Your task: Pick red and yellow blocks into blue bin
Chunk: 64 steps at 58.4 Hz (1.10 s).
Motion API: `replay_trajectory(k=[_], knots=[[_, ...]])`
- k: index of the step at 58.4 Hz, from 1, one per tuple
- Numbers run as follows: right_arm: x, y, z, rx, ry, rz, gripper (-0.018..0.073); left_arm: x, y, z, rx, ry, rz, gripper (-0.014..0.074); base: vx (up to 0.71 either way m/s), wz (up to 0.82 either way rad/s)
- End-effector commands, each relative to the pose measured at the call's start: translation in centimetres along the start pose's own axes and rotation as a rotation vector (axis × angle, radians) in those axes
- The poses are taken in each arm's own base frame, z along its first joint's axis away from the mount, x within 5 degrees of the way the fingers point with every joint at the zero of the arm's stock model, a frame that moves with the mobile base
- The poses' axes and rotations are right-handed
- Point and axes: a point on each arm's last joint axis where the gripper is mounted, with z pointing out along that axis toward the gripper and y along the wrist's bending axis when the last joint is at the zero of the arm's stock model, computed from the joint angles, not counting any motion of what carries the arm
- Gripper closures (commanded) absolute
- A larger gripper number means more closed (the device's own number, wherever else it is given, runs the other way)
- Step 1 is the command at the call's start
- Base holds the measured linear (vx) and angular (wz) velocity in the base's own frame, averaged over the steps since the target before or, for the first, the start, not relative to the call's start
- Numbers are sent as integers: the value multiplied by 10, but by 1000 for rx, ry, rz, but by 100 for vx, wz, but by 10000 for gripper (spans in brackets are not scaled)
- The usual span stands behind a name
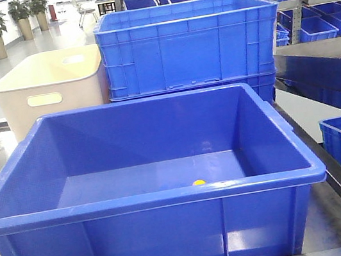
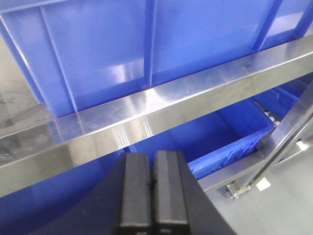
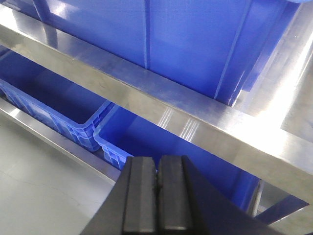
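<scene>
The blue bin stands at the near edge of the steel table, wide and open-topped. Inside it, just above the near rim, a small bit of the yellow block shows on the floor. The red block is hidden. Neither gripper appears in the front view. My left gripper is shut with nothing in it, held well above the table's height, with the steel rail and the bin's outer wall in view beyond it. My right gripper is likewise shut and empty and held high, with the rail and the bin's wall in view beyond it.
A cream tub and a taller ribbed blue crate stand behind the bin. More blue crates sit on the shelf under the table and on racks at the right. Grey floor lies below.
</scene>
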Motion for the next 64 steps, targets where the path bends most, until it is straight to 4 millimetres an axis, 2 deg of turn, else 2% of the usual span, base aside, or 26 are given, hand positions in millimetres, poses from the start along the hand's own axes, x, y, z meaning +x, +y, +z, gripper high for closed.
replay_trajectory(k=[1,24,29,34,42,49,58,64], knots=[[-13,-1,-5,8,-93,-7,572,-14,0,-4,-5,-101,-13,605,0,0],[-13,-1,-5,8,-93,-7,569,-14,0,-4,-6,-100,-9,603,0,0],[-13,-1,-5,8,-93,-7,569,-13,6,-6,-79,-128,98,603,0,0],[-13,-1,-5,9,-93,-7,569,-8,12,-10,-166,-210,134,603,0,0],[-13,-1,-5,9,-93,-8,569,13,22,-11,-303,-350,126,603,0,0],[-13,-1,-5,10,-93,-8,569,42,27,-7,-391,-426,71,603,0,0],[-13,-1,-5,10,-93,-8,569,78,29,-2,-462,-505,-41,603,0,0],[-13,-1,-5,9,-93,-8,569,91,28,0,-476,-563,-43,603,0,0]])
